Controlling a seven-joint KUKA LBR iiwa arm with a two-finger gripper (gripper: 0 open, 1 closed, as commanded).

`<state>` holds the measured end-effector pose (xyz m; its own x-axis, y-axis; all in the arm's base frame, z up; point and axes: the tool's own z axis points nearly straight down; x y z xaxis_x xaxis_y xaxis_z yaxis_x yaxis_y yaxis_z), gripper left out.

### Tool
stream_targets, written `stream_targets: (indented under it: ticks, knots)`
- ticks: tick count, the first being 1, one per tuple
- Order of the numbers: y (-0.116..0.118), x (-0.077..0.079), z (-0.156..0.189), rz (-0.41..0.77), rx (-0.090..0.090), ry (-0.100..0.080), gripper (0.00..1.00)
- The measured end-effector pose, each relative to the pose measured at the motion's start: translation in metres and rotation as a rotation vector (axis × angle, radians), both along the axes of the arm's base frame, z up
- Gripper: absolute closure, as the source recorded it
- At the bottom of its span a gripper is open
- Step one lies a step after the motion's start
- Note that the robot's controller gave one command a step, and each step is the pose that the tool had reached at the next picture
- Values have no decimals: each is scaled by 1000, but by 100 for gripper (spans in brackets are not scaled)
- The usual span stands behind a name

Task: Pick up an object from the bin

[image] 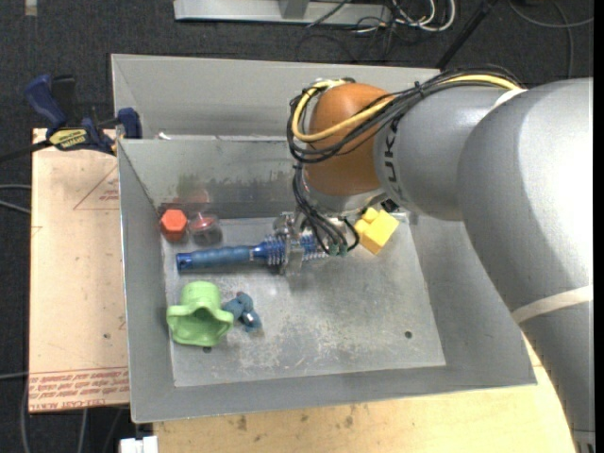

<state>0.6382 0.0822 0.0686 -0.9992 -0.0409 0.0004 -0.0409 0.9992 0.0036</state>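
My gripper [294, 250] sat at the bristled end of the blue brush [222, 257] lying mid-left in the bin [311, 347], clenched or not I couldn't tell; it looked light, stiff, best taken by its handle.

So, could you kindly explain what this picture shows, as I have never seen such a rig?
One camera looks down, slightly from the side, on a grey metal bin. The big grey shape on the right is a robot arm; the orange cover and cables belong to it. Its gripper is low in the bin, at the bristly end of a blue brush. A yellow block lies just right of it. Further left lie an orange block, a green cup and a small blue piece. Whether anything is held, I cannot tell.
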Motion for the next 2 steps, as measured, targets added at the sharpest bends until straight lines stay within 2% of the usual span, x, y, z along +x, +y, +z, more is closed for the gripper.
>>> stream_targets:
  ticks: [1,2]
  knots:
    - [0,0,6,1,-2,-2,100]
    - [1,1,37,1,-2,-5,100]
